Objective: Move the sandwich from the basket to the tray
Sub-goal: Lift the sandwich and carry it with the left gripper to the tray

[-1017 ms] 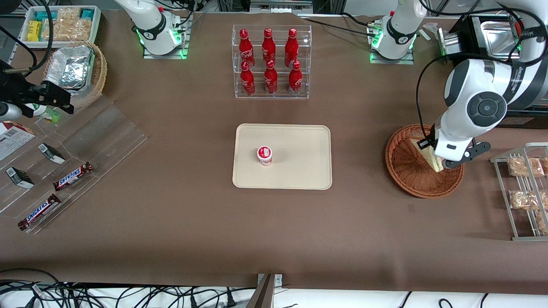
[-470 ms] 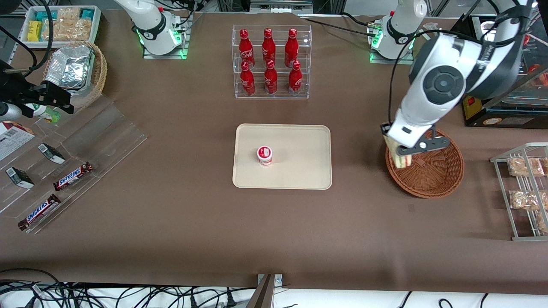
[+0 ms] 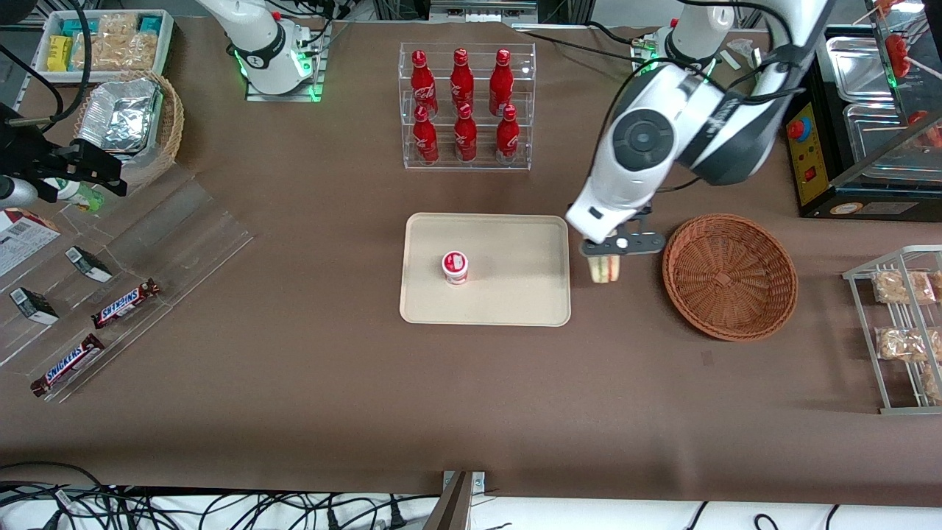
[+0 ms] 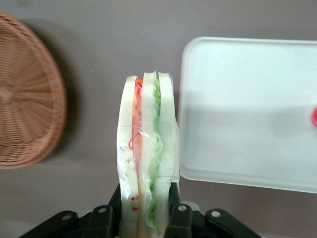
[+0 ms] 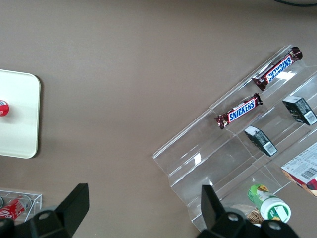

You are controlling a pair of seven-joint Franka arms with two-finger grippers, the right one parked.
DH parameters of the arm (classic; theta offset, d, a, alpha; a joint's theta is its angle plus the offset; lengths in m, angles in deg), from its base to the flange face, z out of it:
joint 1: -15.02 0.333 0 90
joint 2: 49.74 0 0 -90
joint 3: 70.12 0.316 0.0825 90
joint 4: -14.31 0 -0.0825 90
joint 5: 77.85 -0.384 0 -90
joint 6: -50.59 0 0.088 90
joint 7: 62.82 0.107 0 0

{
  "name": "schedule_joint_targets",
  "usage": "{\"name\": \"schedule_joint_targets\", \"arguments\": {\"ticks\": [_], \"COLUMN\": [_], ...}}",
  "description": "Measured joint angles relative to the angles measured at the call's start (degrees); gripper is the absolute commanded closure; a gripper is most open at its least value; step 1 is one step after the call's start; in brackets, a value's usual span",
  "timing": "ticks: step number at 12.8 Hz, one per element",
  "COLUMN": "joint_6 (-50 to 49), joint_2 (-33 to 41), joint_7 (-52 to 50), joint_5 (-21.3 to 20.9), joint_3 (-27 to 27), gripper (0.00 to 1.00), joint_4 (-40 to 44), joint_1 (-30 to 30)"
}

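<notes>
Pale sandwich (image 4: 147, 153) pinched in fingers (image 3: 605, 259), between tray (image 3: 544, 235), basket (image 3: 728, 276)

Brown-covered table (image 3: 309, 383) carries: flat beige rectangular tray (image 3: 515, 294) at centre; round reddish-brown wicker basket (image 3: 730, 276) at 3 o'clock from tray, well apart; clear acrylic rack of red bottles (image 3: 466, 107) at 12 o'clock. Gripper (image 3: 605, 258) with sandwich (image 3: 605, 269) clamped hangs above bare table between tray and basket.

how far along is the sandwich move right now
Done: the round reddish-brown wicker basket holds nothing. In hand: the left arm's pincer is shut on the triangular white-bread sandwich, held above the table between basket and flat beige rectangular tray. Left: carry it over the tray and release.
</notes>
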Motion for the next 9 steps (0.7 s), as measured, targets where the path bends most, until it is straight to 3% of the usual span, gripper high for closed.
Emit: {"name": "schedule_joint_targets", "arguments": {"ticks": [2,9], "joint_6": [2.16,10.06], "joint_2": [-2.18,-9.7], "joint_7": [-1.99,-11.29], "joint_5": [-0.44,-9.61], "joint_3": [0.05,0.06], "gripper": [0.62,0.62], "joint_4": [0.08,0.17], "joint_1": [-2.61,-8.39]}}
